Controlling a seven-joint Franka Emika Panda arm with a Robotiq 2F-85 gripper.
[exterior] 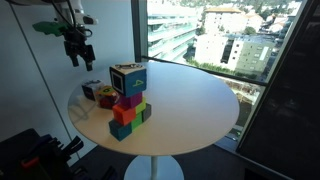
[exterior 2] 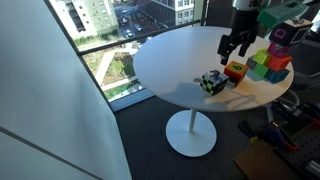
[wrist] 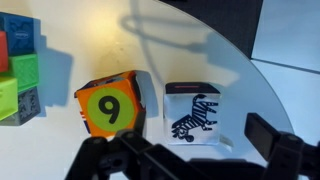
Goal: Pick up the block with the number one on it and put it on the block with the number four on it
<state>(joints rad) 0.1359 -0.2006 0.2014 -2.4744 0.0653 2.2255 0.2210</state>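
round white table (exterior: pixel 195 100) beside tall city-view window (exterior: pixel 210 40)

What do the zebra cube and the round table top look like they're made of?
Zebra cube: a matte white face with a printed picture and rounded corners, so probably soft plastic or foam; the look leaves it open. Table top: smooth, uniform white with crisp shadows, likely laminate or painted board.
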